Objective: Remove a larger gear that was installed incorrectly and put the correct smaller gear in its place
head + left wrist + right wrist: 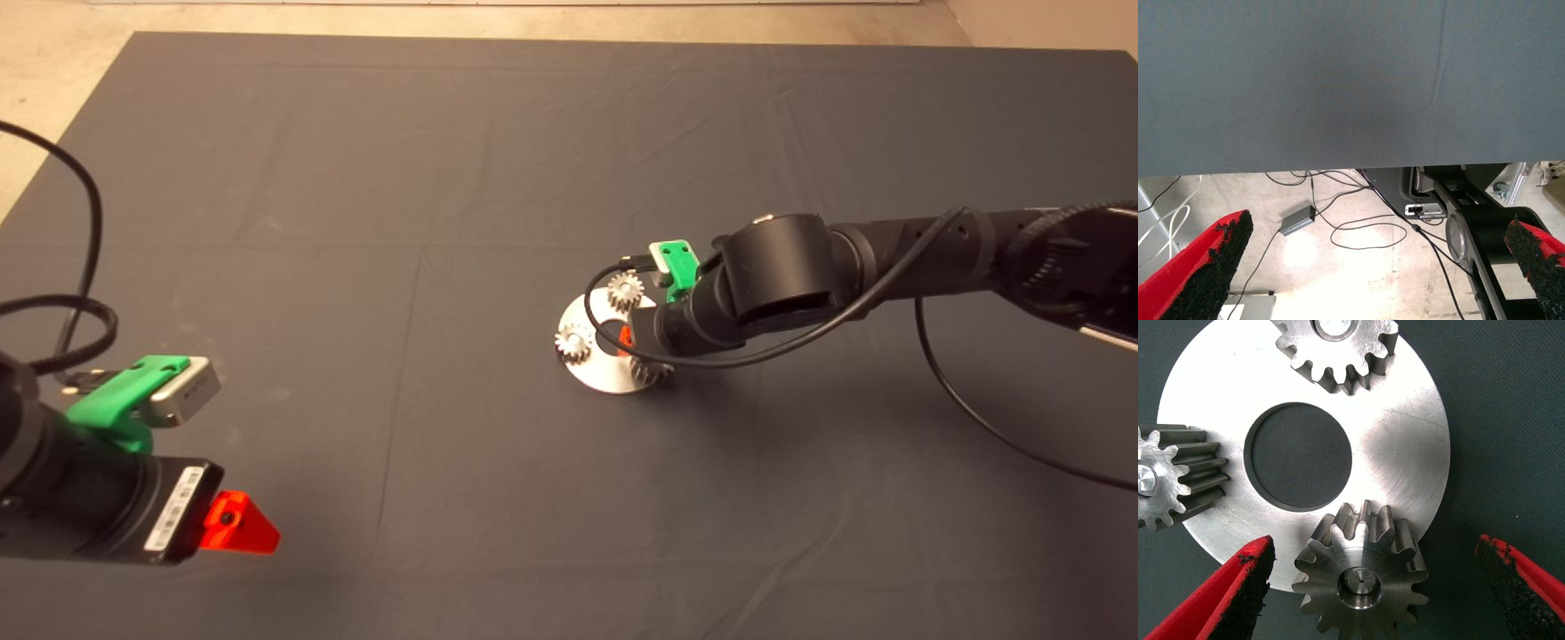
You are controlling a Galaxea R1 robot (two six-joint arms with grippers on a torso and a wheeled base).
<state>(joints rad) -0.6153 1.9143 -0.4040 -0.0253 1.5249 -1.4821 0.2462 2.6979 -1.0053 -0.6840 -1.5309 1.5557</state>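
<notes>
- Right gripper [1375, 545] hung over the plate [1398, 453] with its jaws spread wide and gripping nothing. The fingers stood either side of the near gear [1361, 583], touching neither flank.
- I read that straddle as set for a pinch across the teeth, or as just let go. I could not tell which.
- Near gear sat on a pin at the plate's rim, part of it overhanging the mat [356, 222].
- Its tooth count looked about equal to the two other gears, so I judged it the smaller gear rather than the larger one, not with certainty.
- I could not place a fourth gear in any view.
- Its axis stood upright, square to the plate, flat face up toward the wrist camera. The teeth ran along that axis.
- Left gripper [1378, 227] was parked at the mat's near-left edge, jaws apart and empty.
</notes>
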